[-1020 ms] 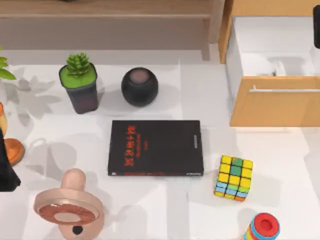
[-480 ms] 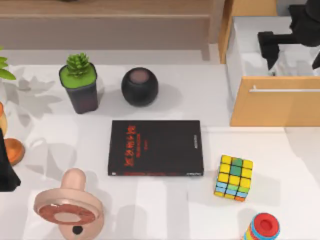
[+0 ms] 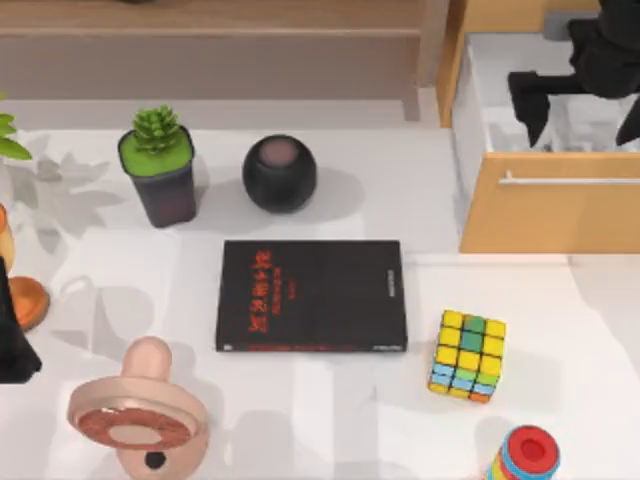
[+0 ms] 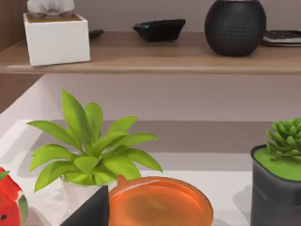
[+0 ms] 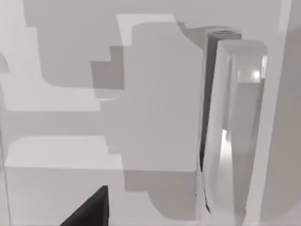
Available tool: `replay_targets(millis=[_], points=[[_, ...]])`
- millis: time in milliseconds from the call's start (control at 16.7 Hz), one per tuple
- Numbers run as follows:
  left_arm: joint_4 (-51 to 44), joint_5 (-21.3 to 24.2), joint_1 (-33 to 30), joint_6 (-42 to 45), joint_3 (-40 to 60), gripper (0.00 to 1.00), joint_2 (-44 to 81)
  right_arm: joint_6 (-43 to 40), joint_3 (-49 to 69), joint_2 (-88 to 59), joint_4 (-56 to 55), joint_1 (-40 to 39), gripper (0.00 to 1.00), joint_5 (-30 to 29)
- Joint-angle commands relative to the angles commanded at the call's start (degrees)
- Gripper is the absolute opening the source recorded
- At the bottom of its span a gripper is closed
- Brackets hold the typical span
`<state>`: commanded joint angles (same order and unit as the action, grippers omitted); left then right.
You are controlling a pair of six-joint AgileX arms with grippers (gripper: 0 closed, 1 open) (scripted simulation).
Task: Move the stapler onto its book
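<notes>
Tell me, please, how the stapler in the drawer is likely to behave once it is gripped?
The stapler looks rigid, so it should hold shape. Its glossy pale surface may be slippery. Being slim and elongated, it could pivot if gripped off-centre. The right tool hangs over the drawer.

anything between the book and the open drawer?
Top view: only bare white table between the book and the drawer; the right gripper hangs over the drawer.

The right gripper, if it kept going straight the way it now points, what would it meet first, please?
Probably the stapler lying in the open drawer: the right gripper hangs over the drawer, pointing down. Depth is unclear, so it might meet the drawer floor beside it.
</notes>
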<state>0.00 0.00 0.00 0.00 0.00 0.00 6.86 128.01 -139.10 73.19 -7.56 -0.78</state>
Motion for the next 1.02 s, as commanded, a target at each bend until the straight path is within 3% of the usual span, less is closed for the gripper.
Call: replay_targets(millis=[1020], points=[[0.0,0.0,0.0,0.0,0.0,1.00,0.0,0.0,-7.3,-1.6,-9.0,-0.1,1.00,-0.1]])
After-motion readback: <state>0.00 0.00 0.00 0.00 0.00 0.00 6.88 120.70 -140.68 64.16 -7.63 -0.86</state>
